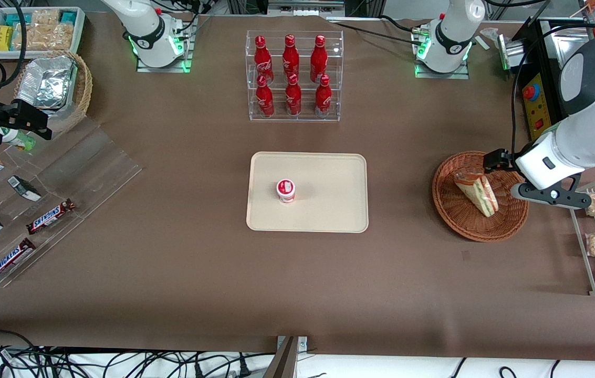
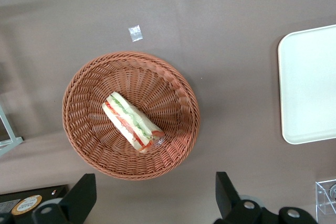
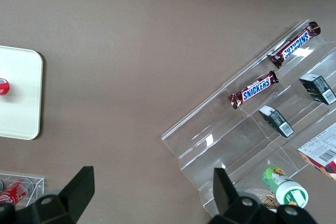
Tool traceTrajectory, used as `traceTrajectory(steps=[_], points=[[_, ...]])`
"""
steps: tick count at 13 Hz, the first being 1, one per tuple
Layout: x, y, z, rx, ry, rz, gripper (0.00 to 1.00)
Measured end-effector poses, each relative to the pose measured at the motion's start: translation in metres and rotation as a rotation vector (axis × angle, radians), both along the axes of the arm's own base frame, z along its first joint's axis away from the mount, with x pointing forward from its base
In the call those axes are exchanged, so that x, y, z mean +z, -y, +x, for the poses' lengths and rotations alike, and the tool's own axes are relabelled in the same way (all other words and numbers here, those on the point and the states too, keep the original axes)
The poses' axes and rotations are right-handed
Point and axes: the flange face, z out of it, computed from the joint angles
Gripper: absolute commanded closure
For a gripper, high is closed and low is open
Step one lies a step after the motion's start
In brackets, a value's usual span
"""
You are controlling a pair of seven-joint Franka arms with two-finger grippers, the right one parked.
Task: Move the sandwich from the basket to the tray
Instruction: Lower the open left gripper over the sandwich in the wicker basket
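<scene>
The sandwich [image 1: 476,191] lies in the reddish-brown wicker basket [image 1: 455,210]. The hand [image 2: 153,203] hangs open above the basket, holding nothing. On the cream tray [image 1: 329,173] stands a small red-and-white cup [image 1: 285,190].

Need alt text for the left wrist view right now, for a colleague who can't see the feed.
The sandwich lies in the round reddish-brown basket on the brown table, with the open gripper above the basket, its fingers spread wide. A corner of the cream tray shows off to one side, apart from the basket.
</scene>
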Motion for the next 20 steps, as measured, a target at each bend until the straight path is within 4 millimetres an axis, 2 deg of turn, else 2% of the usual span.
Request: traceTrajectory(steps=[8,13,16,20], points=[[-0.003,-0.002,0.001,0.03,-0.004,0.004,0.0],[-0.021,-0.034,0.006,0.315,-0.034,0.044,0.0],[-0.054,-0.035,0.008,0.426,-0.068,0.071,0.0],[-0.129,-0.039,-0.005,0.507,-0.046,0.154,0.0]])
